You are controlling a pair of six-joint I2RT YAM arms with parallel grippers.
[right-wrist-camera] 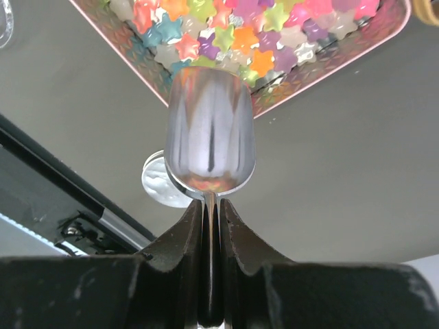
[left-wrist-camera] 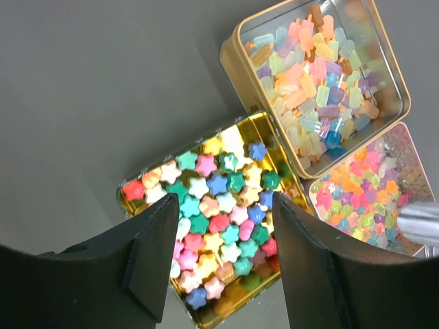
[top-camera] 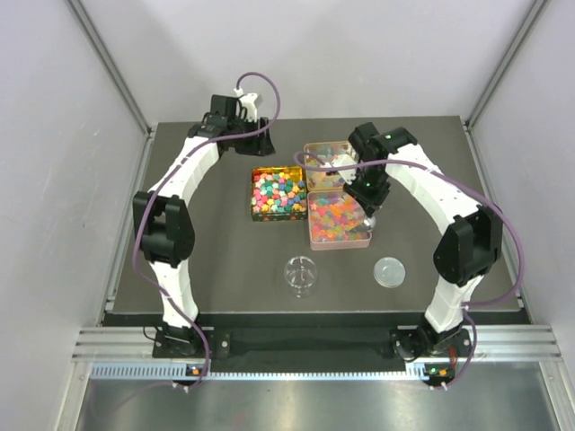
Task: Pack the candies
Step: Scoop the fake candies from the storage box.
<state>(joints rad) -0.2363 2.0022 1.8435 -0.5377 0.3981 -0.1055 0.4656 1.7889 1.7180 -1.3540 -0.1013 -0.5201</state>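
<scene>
So the candies [left-wrist-camera: 212, 219] are tiny and split across three tins. Leftmost is a shiny gold tin [left-wrist-camera: 230, 133] with opaque stars in pink, teal, blue, yellow and red. Behind it and to the right, a second gold tin [left-wrist-camera: 357, 147] is full of see-through popsicle shapes [left-wrist-camera: 315, 75] in pale orange, yellow and purple. Nearer and to the right, a pink tin [right-wrist-camera: 329, 67] holds translucent gummy stars [right-wrist-camera: 240, 34]. All three tins are pushed together in a cluster mid-table [top-camera: 207, 260].

Closer to the arm bases, an open glass jar [top-camera: 300, 275] stands upright. A round silvery lid [top-camera: 389, 270] lies flat off to its right, apart from it.

The left gripper [left-wrist-camera: 225, 202] hangs off the far-left side of the tins with its jaws spread and nothing between them. In its wrist view, the opaque stars show through the gap, well clear of the fingers.

The right gripper [right-wrist-camera: 210, 205] is clamped tight on the handle of a metal scoop [right-wrist-camera: 209, 130] over the pink tin. The scoop's mouth is right at the rim, next to the gummy stars. I can't tell if it touches them, or if there's anything in the scoop.
</scene>
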